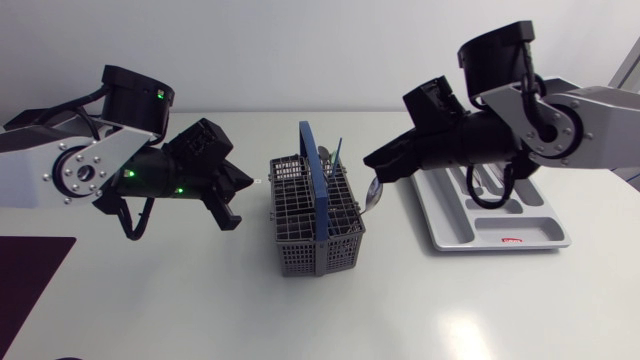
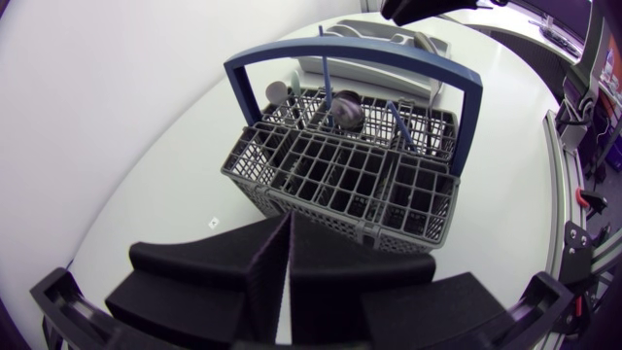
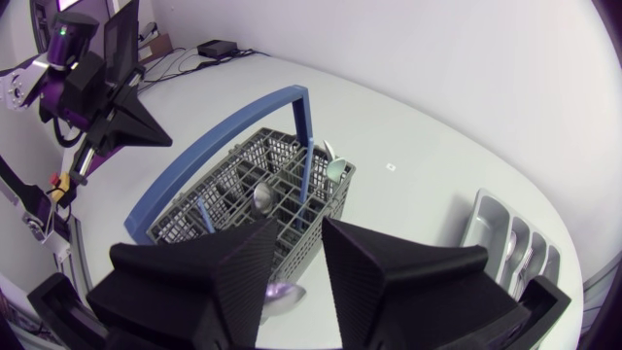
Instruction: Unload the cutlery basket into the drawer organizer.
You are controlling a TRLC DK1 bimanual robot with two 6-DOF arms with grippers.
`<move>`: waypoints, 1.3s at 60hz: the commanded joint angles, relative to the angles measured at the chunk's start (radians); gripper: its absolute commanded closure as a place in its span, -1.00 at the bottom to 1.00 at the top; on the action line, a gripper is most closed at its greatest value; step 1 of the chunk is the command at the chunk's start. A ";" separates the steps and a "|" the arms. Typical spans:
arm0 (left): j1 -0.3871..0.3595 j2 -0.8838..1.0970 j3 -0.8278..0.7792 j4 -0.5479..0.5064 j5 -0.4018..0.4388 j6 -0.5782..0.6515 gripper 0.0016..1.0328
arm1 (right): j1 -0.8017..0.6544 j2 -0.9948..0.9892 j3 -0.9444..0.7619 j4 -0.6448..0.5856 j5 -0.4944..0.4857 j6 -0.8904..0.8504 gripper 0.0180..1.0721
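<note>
the right gripper (image 1: 371, 166) pinches a spoon (image 1: 372, 195) just beside the cutlery basket (image 1: 300, 255), not yet over the drawer organizer (image 1: 500, 243). the organizer has a few pieces in it, and more things stand in the basket. the left wrist view shows the left gripper (image 2: 285, 233) squeezed closed on nothing.

A grey wire-grid cutlery basket (image 1: 295, 250) with an upright blue handle is set mid-table, with cutlery (image 2: 347, 109) standing in its far compartments. A silver spoon (image 1: 372, 195) is seen just beside it, toward the white drawer organizer (image 1: 470, 225), where some pieces are already laid
</note>
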 commanded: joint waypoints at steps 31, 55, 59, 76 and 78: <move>0.040 -0.050 -0.075 0.006 0.019 0.036 0.65 | 0.059 0.318 0.212 0.118 0.100 0.038 0.20; 0.062 -0.051 -0.079 0.012 0.037 0.040 0.65 | 0.089 0.359 0.220 0.121 0.120 0.033 0.71; 0.062 -0.051 -0.079 0.012 0.039 0.040 0.65 | 0.098 0.361 0.218 0.121 0.124 0.033 0.76; 0.065 -0.057 -0.085 0.012 0.039 0.043 0.65 | 0.119 0.352 0.218 0.112 0.169 0.033 0.89; 0.065 -0.059 -0.084 0.012 0.039 0.042 0.65 | 0.119 0.350 0.220 0.109 0.172 0.033 0.89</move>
